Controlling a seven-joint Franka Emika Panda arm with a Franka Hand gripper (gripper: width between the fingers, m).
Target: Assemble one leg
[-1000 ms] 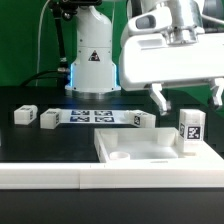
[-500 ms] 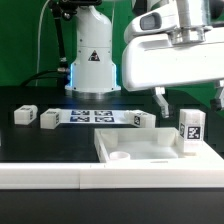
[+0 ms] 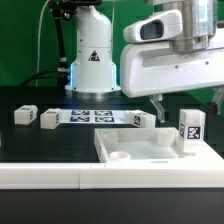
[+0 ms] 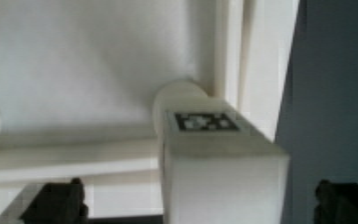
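claw (image 3: 188, 98) spread wide above upright leg (image 3: 190, 128) at white panel's (image 3: 150, 148) corner

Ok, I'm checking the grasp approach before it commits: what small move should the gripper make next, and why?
Probably close the fingers on the leg's top. The gripper is open and hangs above the upright leg. The wrist view shows the leg's tagged face roughly centred between the fingertips, so it looks lined up and low enough to close.

tagged leg (image 4: 220, 168) beside white panel (image 4: 87, 70)
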